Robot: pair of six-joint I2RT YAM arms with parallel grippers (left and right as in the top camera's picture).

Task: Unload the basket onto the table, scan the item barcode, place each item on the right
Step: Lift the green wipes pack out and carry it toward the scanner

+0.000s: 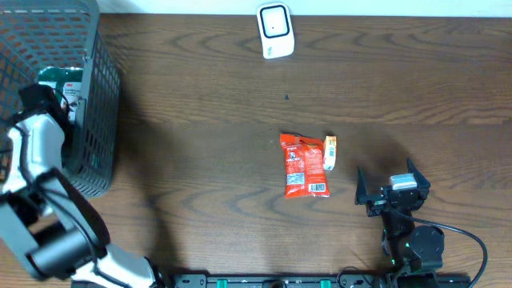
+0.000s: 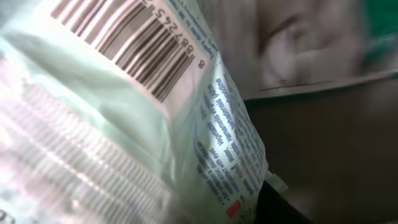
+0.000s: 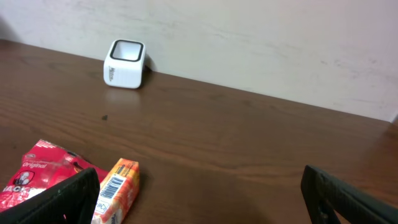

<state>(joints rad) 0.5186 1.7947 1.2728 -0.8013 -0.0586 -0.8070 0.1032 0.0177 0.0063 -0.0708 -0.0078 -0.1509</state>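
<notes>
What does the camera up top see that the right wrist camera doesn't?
Only the overhead view shows the gray basket on the left, with the left arm reaching into it. Both views show the pale wall behind the table. Both show the white scanner, the red snack bag, the little orange box beside it, the brown table and the right gripper, which is open.

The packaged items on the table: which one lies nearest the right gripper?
The small orange box; the larger red packet lies beyond it from the right gripper.
</notes>
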